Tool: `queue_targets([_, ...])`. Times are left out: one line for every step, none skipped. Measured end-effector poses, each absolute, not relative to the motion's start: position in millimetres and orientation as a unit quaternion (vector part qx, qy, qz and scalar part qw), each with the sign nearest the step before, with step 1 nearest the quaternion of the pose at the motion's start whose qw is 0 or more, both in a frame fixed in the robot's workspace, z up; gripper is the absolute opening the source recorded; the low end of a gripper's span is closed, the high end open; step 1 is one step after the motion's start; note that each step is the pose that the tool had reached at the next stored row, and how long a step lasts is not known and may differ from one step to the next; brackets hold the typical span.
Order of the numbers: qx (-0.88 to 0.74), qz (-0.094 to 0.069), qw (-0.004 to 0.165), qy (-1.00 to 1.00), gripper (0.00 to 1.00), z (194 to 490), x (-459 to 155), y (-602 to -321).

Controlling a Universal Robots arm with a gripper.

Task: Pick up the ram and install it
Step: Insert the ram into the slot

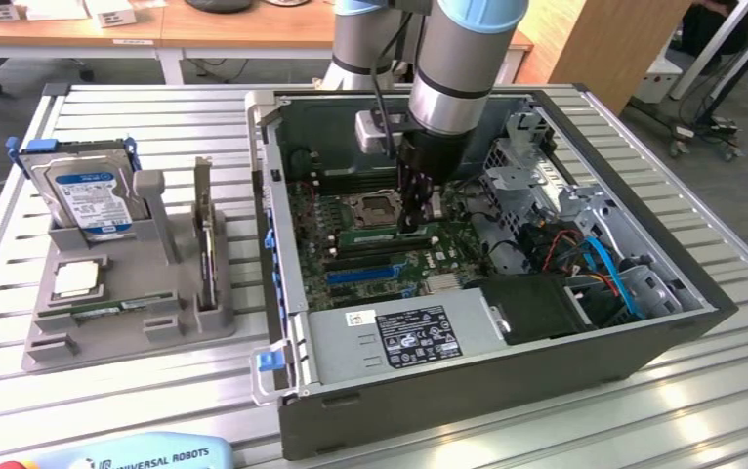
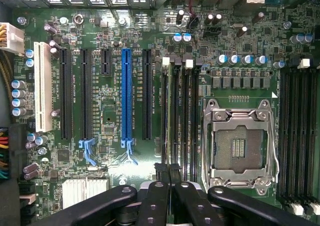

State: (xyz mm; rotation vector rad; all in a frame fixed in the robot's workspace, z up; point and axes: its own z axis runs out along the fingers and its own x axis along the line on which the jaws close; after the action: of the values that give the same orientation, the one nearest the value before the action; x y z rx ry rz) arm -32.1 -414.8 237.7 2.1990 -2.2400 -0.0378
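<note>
A big slatted surface (image 1: 127,391) holds an open computer case (image 1: 478,391) lying on its side. The robot arm (image 1: 466,59) reaches straight down into the case, over the green main board (image 1: 315,210). The square metal chip socket (image 1: 377,207) sits in the middle of that board, and its lid is shut. Far from the socket, outside the case on the exterior view's left, a gray holder (image 1: 127,327) stands on the surface. A silver hard drive (image 1: 88,195) with a blue label stands in it, and so does another green stick (image 1: 203,230). Inside the case, blue cables (image 1: 615,274) lie well away from the socket, on the exterior view's right. A long blue slot (image 2: 127,93) runs a little way off from the socket. The ram (image 1: 367,237) stands on its thin edge just beside the socket, in the row of black slots. Its long side runs along those slots, the same way as the blue slot. The pincer (image 1: 413,227) is squeezed together on the ram, and its black fingers (image 2: 161,191) come down close beside the socket.
</note>
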Motion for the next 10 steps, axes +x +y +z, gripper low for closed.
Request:
queue_targets([0.701,-0.012,0.001,-0.714,0.11,237.7,-32.0,-414.8])
queue_targets([0.7,-0.012,0.001,-0.714,0.11,237.5,-32.1,-414.8])
queue_targets([0.7,-0.012,0.001,-0.714,0.11,237.0,-32.0,-414.8])
queue_targets([0.7,-0.012,0.001,-0.714,0.11,236.5,-32.0,-414.8])
queue_targets([0.7,-0.012,0.001,-0.714,0.11,236.6,-32.1,-414.9])
queue_targets([0.7,-0.012,0.001,-0.714,0.11,236.6,-32.0,-414.9])
queue_targets([0.7,-0.012,0.001,-0.714,0.11,236.6,-32.0,-414.9])
queue_targets([0.701,-0.012,0.001,-0.714,0.11,236.6,-32.0,-414.9])
queue_targets([0.701,-0.012,0.001,-0.714,0.11,236.6,-32.0,-415.1])
queue_targets([0.701,-0.012,0.001,-0.714,0.11,236.5,-32.0,-415.4])
